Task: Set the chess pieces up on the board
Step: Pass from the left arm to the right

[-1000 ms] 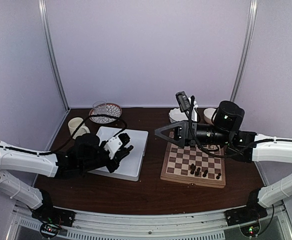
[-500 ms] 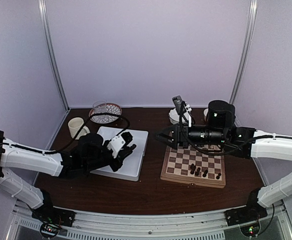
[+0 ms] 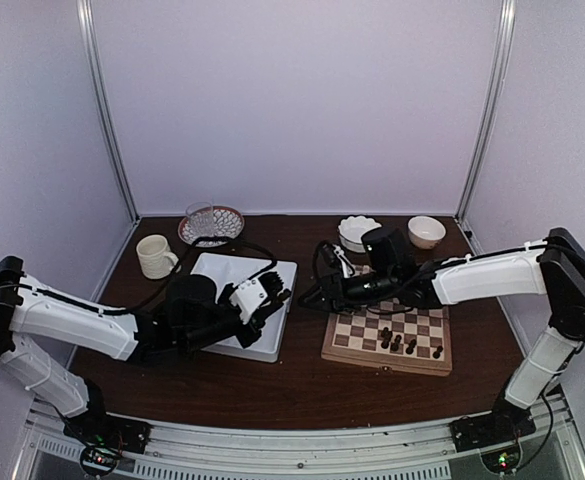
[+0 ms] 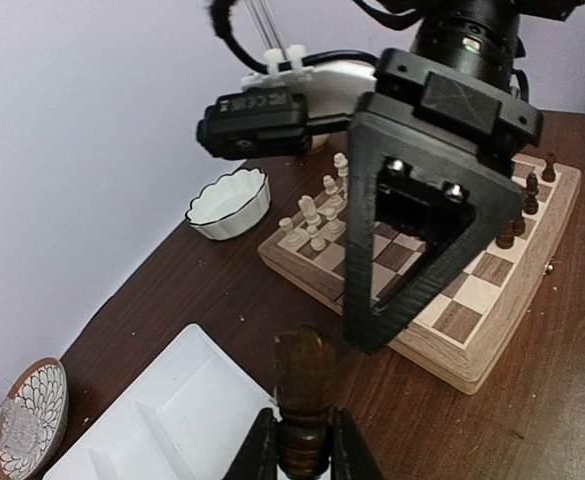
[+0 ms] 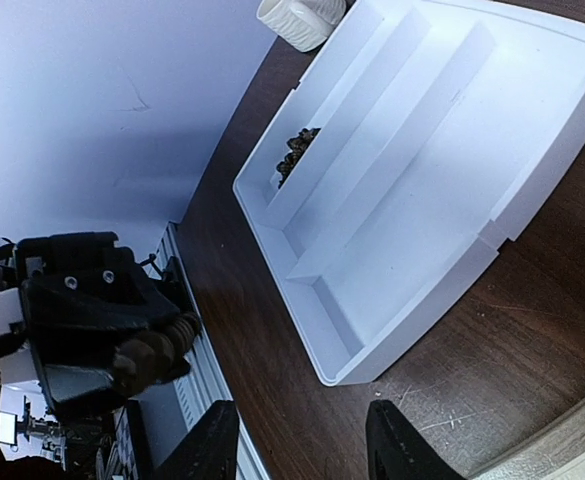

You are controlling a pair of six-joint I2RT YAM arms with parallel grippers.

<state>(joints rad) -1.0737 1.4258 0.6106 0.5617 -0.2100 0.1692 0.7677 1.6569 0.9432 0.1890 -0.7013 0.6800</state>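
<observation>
My left gripper [image 3: 270, 295] hangs over the right edge of the white divided tray [image 3: 222, 268], shut on a dark brown chess piece [image 4: 304, 398] that stands upright between its jaws. My right gripper [image 3: 312, 292] reaches left from the board [image 3: 362, 352] and faces the left one a short way off; in the right wrist view its fingers [image 5: 213, 442] stand apart with nothing between them. Several dark chess pieces [image 3: 398, 343] stand at the board's near edge, and pale ones [image 4: 317, 215] at its far edge. More dark pieces [image 5: 294, 152] lie in a tray compartment.
A cream mug [image 3: 155, 256] and a patterned saucer with a glass [image 3: 212, 222] sit at the back left. Two white bowls [image 3: 357, 230] [image 3: 427, 231] stand behind the board. The right forearm stretches across the board's far half.
The right arm has swung left and down, off the board and toward the left gripper, and its jaws have narrowed. The left gripper has carried its piece rightward to the tray's right edge.
</observation>
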